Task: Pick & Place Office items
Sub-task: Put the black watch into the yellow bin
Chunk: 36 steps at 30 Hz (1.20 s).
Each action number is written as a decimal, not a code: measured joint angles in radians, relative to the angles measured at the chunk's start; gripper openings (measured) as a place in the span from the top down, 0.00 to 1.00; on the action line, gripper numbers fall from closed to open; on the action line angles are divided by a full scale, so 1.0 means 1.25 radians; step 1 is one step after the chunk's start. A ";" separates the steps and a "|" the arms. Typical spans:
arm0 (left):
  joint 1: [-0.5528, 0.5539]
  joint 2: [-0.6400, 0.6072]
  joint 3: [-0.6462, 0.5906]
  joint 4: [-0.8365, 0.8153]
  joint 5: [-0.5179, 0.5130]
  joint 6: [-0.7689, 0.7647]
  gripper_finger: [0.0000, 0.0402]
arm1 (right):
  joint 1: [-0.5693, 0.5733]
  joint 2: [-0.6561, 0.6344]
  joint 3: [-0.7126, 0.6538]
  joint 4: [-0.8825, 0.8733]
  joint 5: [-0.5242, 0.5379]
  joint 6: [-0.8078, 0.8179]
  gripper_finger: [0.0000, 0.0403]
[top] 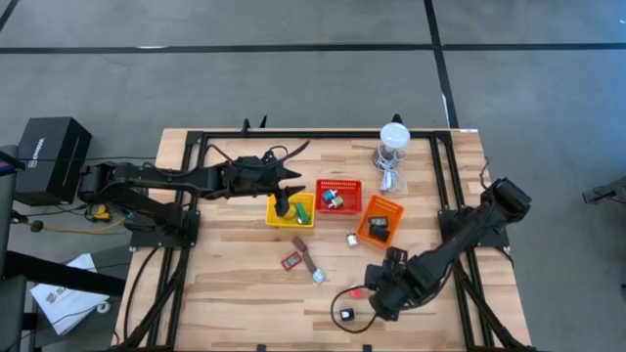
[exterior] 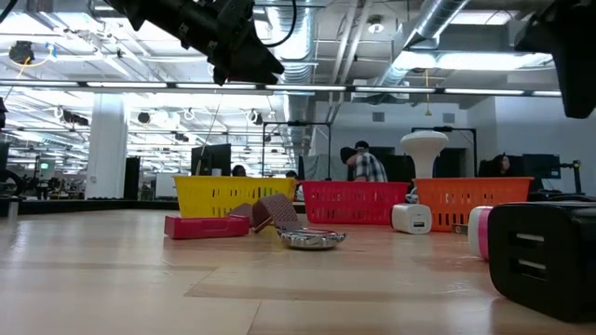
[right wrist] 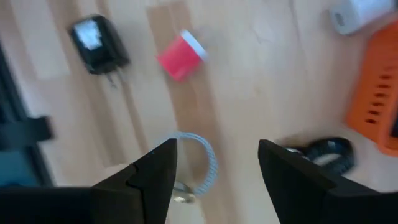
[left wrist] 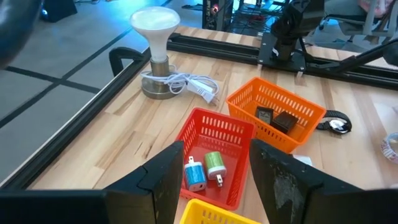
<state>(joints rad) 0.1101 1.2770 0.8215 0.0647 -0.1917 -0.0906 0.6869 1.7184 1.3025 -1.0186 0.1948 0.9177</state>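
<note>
Brown strap watch [top: 309,259] flat on the wood just below the yellow basket [top: 303,217], long axis slanting from that basket down to its silver case; strap partly curled in the low view. Red flat item [top: 291,261] beside it. Blue and green plugs [left wrist: 205,169] upright-ish in the red basket [top: 353,185], right of the yellow one. Two dark items in the orange basket [top: 390,210], hard to make out. Black charger [top: 346,316] and small red block [right wrist: 180,56] well below the yellow basket. Left gripper [top: 284,205] over the yellow basket, fingers apart, empty. Right gripper [right wrist: 214,165] near the block, fingers spread, empty; ring below it blurred.
</note>
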 joint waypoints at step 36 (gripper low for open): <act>0.000 0.000 0.001 0.003 0.003 0.000 0.56 | 0.005 -0.303 -0.405 0.111 0.098 0.571 0.46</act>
<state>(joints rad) 0.1097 1.2770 0.8223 0.0689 -0.1875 -0.0910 0.6935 1.3394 0.7963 -0.8799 0.3176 1.6319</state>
